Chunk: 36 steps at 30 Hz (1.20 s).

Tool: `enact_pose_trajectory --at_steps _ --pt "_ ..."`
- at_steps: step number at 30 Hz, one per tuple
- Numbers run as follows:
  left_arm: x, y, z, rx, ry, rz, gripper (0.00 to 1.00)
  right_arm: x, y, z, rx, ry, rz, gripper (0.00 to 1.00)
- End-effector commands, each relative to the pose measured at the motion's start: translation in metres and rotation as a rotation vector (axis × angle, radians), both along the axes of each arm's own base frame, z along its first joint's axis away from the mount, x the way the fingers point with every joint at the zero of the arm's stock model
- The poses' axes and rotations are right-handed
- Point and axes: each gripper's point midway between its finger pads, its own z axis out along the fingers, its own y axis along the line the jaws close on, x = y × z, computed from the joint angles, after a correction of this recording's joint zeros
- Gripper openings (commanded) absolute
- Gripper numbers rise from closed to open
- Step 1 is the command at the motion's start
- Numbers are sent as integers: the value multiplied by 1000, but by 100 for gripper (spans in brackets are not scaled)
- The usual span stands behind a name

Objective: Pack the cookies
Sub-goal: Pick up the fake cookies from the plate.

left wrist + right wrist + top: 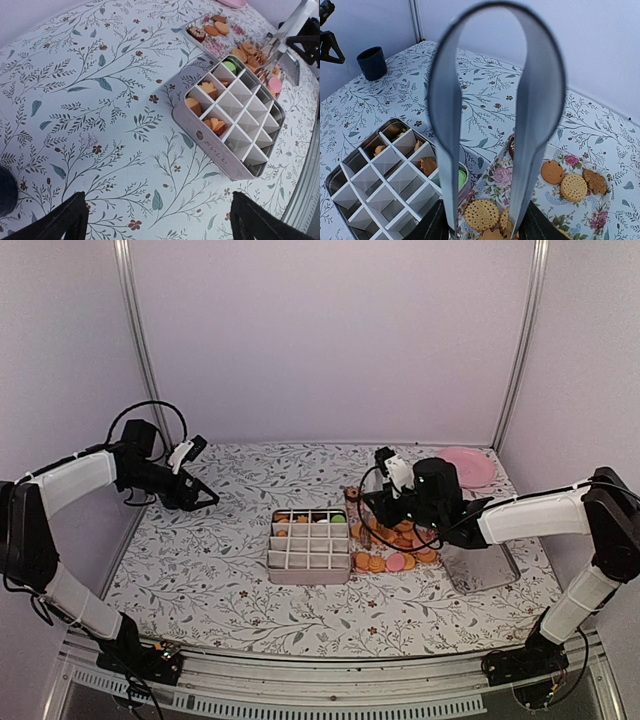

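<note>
The cookies (393,540) lie in a heap on a floral tray (520,167) right of the partitioned tin (310,546). Most are orange-tan, with some pink ones (396,562). A few cookies (214,125) and a green one (229,66) sit in the tin's cells. My right gripper (384,504) hovers over the heap, shut on grey metal tongs (540,100) whose arms stand apart. The tongs' tips are out of the right wrist view. My left gripper (200,496) hangs open and empty above the tablecloth, left of the tin (235,150).
A pink plate (468,466) lies at the back right. The tin's lid (482,566) rests right of the heap. A dark cup (372,62) stands at the far left of the table. White walls close the back and both sides.
</note>
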Motion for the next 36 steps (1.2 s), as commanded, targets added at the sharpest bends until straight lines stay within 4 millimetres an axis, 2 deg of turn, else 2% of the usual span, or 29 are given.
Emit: enact_pose_trajectory --at_steps 1,6,11,19,29,36 --pt "-1 2 -1 -17 3 8 99 1 -2 22 0 -85 -24 48" --pt "-2 -1 -2 -38 16 -2 99 5 -2 48 4 -150 -29 47" --pt "-3 -3 -3 -47 24 -7 99 12 1 56 -8 -175 -31 47" --pt "-5 -4 -4 -50 28 -18 99 18 7 34 -24 -132 -14 44" --pt "-6 -6 -1 -66 24 -26 99 -1 -5 1 -31 -49 -24 36" --pt "-8 -8 2 -79 21 -35 99 -13 -3 -2 -40 -39 -7 29"
